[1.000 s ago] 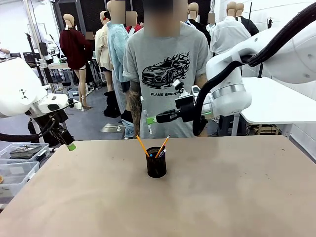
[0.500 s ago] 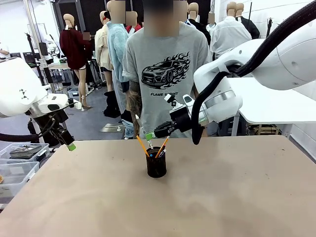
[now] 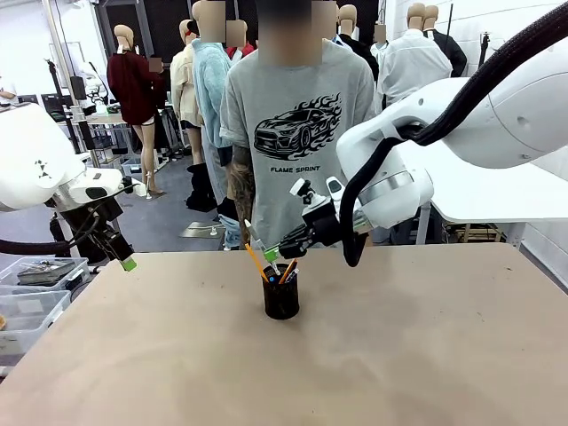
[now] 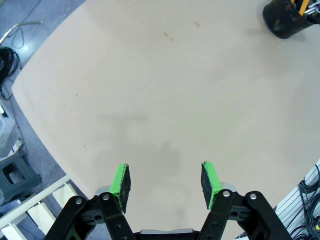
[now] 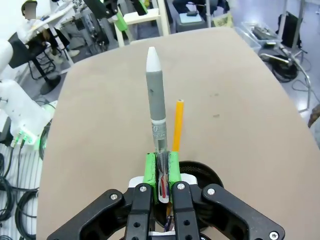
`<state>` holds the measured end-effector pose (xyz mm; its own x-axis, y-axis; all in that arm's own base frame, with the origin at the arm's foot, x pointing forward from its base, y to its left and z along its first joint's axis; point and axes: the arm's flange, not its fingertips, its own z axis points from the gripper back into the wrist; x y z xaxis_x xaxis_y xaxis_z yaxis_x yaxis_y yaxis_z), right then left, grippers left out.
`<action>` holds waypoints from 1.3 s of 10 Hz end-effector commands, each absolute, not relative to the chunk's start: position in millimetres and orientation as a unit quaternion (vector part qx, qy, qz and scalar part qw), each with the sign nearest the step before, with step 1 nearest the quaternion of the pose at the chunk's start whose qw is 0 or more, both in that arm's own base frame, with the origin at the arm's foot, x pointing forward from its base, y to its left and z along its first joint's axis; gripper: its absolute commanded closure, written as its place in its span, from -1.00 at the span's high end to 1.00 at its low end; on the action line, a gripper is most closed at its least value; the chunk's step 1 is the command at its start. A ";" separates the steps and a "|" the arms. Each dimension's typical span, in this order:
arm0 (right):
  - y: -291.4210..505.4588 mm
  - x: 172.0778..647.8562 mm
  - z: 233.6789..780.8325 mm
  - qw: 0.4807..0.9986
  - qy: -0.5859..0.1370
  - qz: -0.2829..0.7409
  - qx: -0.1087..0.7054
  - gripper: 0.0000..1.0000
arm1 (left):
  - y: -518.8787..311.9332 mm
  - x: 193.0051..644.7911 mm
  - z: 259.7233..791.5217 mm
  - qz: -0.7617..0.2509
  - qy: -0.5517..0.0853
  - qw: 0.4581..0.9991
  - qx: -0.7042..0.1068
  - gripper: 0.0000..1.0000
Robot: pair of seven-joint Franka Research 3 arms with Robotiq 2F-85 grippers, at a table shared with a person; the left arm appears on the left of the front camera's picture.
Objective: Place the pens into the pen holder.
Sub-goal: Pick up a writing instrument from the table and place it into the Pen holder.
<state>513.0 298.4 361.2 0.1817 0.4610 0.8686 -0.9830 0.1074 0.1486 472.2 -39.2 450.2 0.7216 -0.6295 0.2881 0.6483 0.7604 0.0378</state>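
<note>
right claw: (image 5: 161,172) pinched tight on a grey-and-white pen (image 5: 155,95), gripped near its clear lower end, with the long barrel and white tip running out past the pads.
pen in hand: looks light, stiff and smooth, so probably slippery; a grip low on the barrel lets the far end swing, and a hold nearer the middle would steady it.
pen holder: (image 3: 281,296) directly under the right claw, a black mesh cup on the table (image 3: 399,355); likely light enough to tip if the pen knocks its rim.
pens already in: orange pencils (image 3: 256,263) lean out of the cup just beside the claw, with one (image 5: 176,125) alongside the held pen.
left claw: (image 4: 166,183) jaws apart and holding nothing, hanging over bare table far from the cup.
change: over the last second the right claw has come down from level with the person's shirt (image 3: 297,124) to the cup's mouth; the left claw has not moved.
</note>
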 end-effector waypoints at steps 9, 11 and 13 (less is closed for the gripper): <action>303.5 511.2 342.4 0.684 -0.343 0.547 0.341 -1.00 | -36.2 472.9 450.1 -0.351 -0.149 0.924 -0.032 0.48; 304.6 510.7 341.9 0.683 -0.341 0.546 0.345 -1.00 | -36.2 472.9 450.1 -0.351 -0.149 0.924 -0.032 0.48; 305.6 507.7 343.1 0.681 -0.339 0.552 0.342 -0.76 | -36.2 472.9 450.1 -0.351 -0.149 0.924 -0.032 0.48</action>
